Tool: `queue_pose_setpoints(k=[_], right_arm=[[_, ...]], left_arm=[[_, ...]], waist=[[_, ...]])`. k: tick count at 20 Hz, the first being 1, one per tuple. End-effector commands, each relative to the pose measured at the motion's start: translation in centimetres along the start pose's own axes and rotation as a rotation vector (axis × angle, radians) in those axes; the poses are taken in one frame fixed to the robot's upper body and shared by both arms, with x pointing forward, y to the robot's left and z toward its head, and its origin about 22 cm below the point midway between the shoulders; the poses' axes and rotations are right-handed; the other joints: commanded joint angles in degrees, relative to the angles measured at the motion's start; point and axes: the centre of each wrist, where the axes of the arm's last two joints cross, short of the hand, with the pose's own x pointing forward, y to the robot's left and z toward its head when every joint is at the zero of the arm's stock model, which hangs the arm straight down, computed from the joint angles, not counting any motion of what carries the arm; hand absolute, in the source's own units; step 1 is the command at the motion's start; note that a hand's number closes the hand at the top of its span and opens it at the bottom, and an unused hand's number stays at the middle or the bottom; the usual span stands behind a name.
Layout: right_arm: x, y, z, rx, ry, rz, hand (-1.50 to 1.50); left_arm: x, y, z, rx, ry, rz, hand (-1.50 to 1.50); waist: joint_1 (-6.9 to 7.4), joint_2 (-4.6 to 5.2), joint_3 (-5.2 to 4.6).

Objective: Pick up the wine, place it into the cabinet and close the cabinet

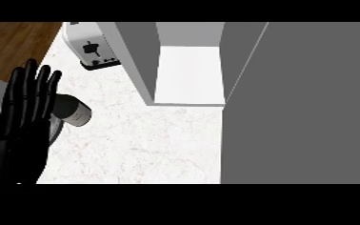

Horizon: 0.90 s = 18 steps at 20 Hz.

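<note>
The wine bottle point(72, 110), dark with a pale label, stands on the white marble counter point(141, 143) at the left, partly hidden behind my left hand point(26, 109). That hand is open, fingers straight and pointing up, at the view's left edge and just left of the bottle. The cabinet point(188, 74) is open at the upper middle, showing a white shelf between grey walls. Its wide grey door point(292, 105) stands swung out and fills the right side. My right hand does not show.
A white toaster point(90, 47) stands at the back left of the counter, beside the cabinet's left wall. A strip of wooden floor point(25, 43) shows past the counter's left edge. A dark curved rim point(56, 129) peeks out under my left hand.
</note>
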Motion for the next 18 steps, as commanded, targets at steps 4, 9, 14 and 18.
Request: queue_pose_setpoints(k=[4, 9, 14, 18], right_arm=[[1.5, 0.9, 0.7, -0.012, -0.044, -0.037, -1.5], [1.7, 3.8, 1.9, 0.297, 0.041, -0.205, -1.5], [5.9, 2.3, 4.2, 0.338, 0.048, -0.214, -1.5], [9.1, 1.9, 5.8, 0.323, 0.085, -0.201, -1.5]], left_arm=[[-3.3, 5.4, -3.8, 0.418, 0.09, -0.235, -1.5], [-4.5, 5.8, -7.6, 0.677, 0.281, -0.088, -1.5], [-4.6, 4.3, -14.7, 0.714, 0.291, -0.125, -1.5], [-3.5, 0.4, -16.5, 0.687, 0.315, -0.092, -1.5]], waist=[[-3.22, 1.12, -0.39], [-3.86, 1.14, -0.35], [-4.09, 0.78, -0.41], [-2.07, 0.42, -0.4]])
